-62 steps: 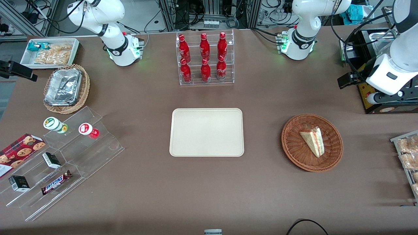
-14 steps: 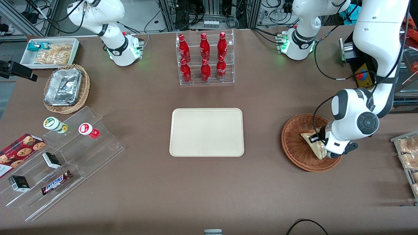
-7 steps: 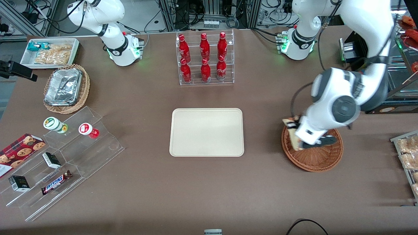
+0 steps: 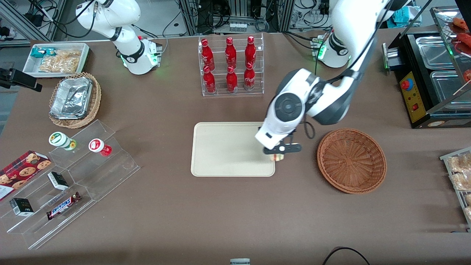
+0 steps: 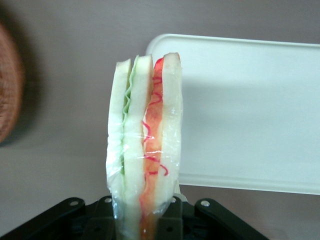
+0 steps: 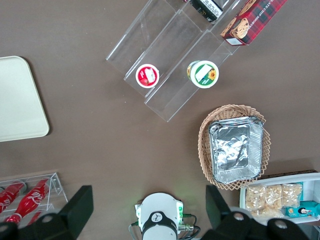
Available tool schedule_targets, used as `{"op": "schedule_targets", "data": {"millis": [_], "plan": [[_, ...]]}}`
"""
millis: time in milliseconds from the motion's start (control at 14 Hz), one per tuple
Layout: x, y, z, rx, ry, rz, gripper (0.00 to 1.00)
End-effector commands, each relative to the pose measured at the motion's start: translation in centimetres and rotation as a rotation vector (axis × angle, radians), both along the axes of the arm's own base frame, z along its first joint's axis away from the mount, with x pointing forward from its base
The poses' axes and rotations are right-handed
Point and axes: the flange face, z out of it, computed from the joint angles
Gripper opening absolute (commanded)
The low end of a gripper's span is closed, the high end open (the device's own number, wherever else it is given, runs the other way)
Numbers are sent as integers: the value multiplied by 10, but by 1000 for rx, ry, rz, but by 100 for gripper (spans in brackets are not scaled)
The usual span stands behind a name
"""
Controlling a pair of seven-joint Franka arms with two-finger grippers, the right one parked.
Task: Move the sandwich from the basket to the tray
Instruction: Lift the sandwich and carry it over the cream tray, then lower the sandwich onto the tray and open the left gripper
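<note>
My left gripper (image 4: pixel 277 154) hangs over the edge of the tray (image 4: pixel 224 149) that faces the basket (image 4: pixel 351 160), shut on the sandwich (image 4: pixel 276 157). In the front view only a small bit of the wedge peeks out under the hand. The left wrist view shows the wrapped sandwich (image 5: pixel 145 145) standing on edge between the black fingers (image 5: pixel 102 217), white bread with green and red-orange filling, and the cream tray (image 5: pixel 250 110) underneath. The reddish-brown woven basket (image 5: pixel 7 90) holds nothing and sits toward the working arm's end of the table.
A clear rack of red bottles (image 4: pixel 231 66) stands farther from the front camera than the tray. Toward the parked arm's end are a tan wicker basket with foil containers (image 4: pixel 73 98), a white bin of snacks (image 4: pixel 55 59) and clear stepped shelves (image 4: pixel 70 180) with small goods.
The gripper closed on the sandwich in the basket, lifted it out and carried it sideways to the tray's edge. The basket now holds nothing.
</note>
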Motion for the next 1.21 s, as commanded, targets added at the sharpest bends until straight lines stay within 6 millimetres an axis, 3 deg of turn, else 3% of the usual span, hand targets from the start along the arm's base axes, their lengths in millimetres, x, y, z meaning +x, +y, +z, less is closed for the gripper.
{"op": "schedule_targets", "data": {"millis": [0,214,500,929,1071,1143], "plan": [[-8,-50,-33,-2,31,-19,18],[-34,-113,-66,-15,-3,-6,18],[-42,-144,-91,-1,-27,-23,21],[-42,-142,-107,22,-27,-42,28],[-42,-142,-107,21,-28,-42,45],[-41,-143,-105,17,-32,-41,60]]}}
